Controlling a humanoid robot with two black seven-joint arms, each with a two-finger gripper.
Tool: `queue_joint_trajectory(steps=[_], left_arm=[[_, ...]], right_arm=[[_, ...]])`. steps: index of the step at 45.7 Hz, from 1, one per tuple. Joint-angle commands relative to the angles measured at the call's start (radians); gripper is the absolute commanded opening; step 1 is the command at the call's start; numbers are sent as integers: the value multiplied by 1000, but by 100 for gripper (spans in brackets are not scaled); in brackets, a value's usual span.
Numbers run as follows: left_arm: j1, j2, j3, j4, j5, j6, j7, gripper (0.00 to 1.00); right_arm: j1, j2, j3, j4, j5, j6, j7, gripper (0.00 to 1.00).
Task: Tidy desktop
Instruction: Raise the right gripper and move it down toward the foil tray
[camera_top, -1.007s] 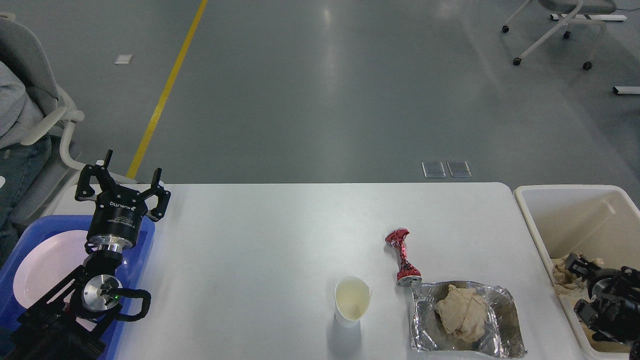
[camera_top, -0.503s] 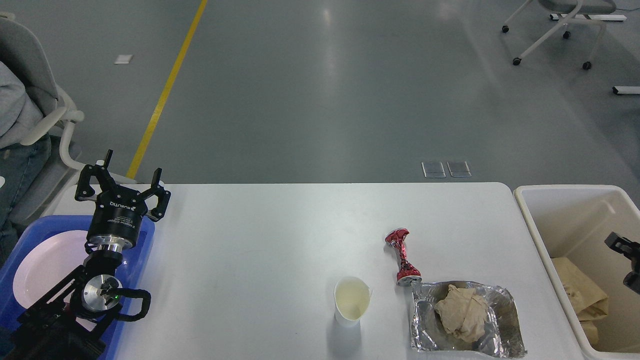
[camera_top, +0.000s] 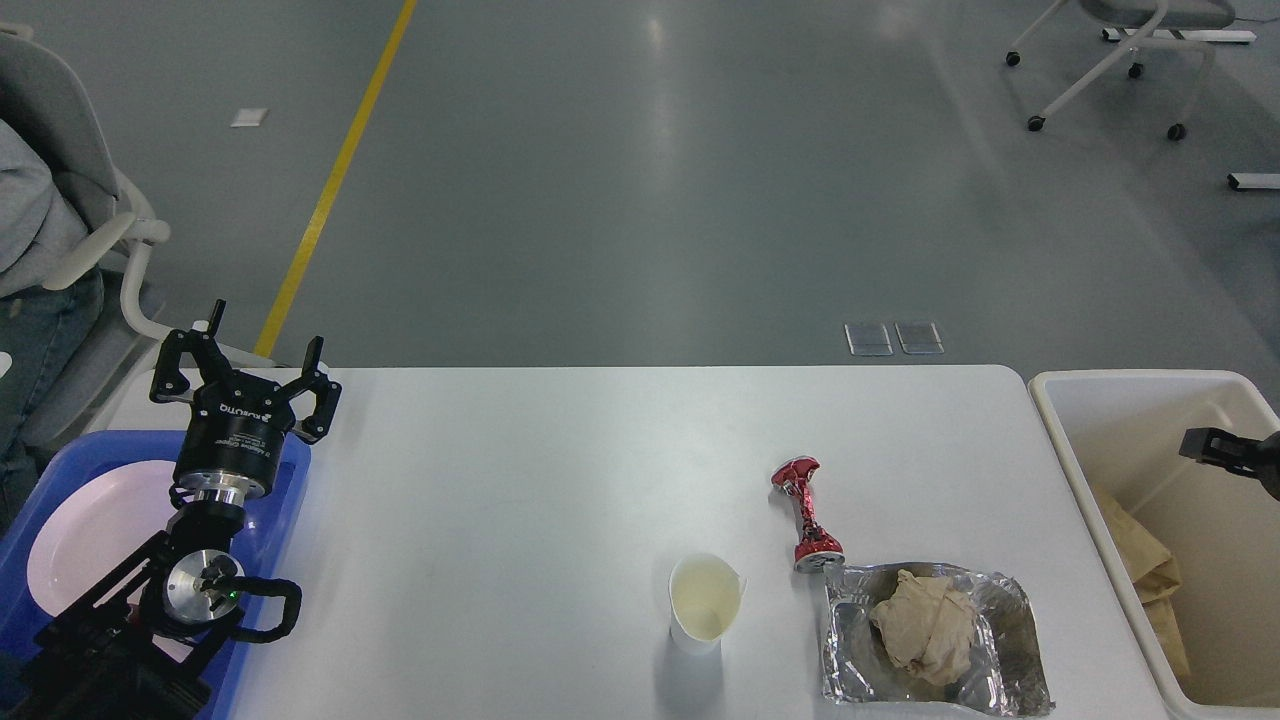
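Head view: the desktop (camera_top: 520, 480) spreads out to the right of the left gripper (camera_top: 243, 375), whose fingers stand spread wide, holding nothing.

That gripper hangs over the desktop's far-left corner, above the blue tray (camera_top: 290, 480). The right gripper (camera_top: 1215, 447) peeks in over the cream bin (camera_top: 1060, 420), cut off by the frame — open or closed, can't tell.

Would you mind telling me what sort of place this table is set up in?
Probably an open lab or workshop hall, not a home: a bare grey floor with a yellow line painted on it, a wheeled office chair standing loose, and a plain white desktop in open space.
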Motion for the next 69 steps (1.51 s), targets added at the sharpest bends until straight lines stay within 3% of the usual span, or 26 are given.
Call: queue_joint_trajectory(steps=[1, 6, 13, 24, 38, 59, 69], left_arm=[[0, 0, 0, 0, 0, 0, 0, 96], [0, 0, 0, 0, 0, 0, 0, 96], [0, 0, 0, 0, 0, 0, 0, 96], [0, 0, 0, 0, 0, 0, 0, 96], [0, 0, 0, 0, 0, 0, 0, 96], [0, 0, 0, 0, 0, 0, 0, 96], [0, 0, 0, 0, 0, 0, 0, 96]], right_arm=[[229, 19, -174, 119, 0, 163, 0, 100], [401, 68, -268, 194, 3, 303, 0, 100], [728, 79, -362, 412, 62, 566, 0, 100], [1194, 189, -518, 679, 240, 795, -3, 100], [1529, 194, -523, 947, 308, 801, -3, 100], [1534, 202, -514, 963, 303, 801, -2, 100], [1431, 82, -508, 963, 213, 801, -3, 97]])
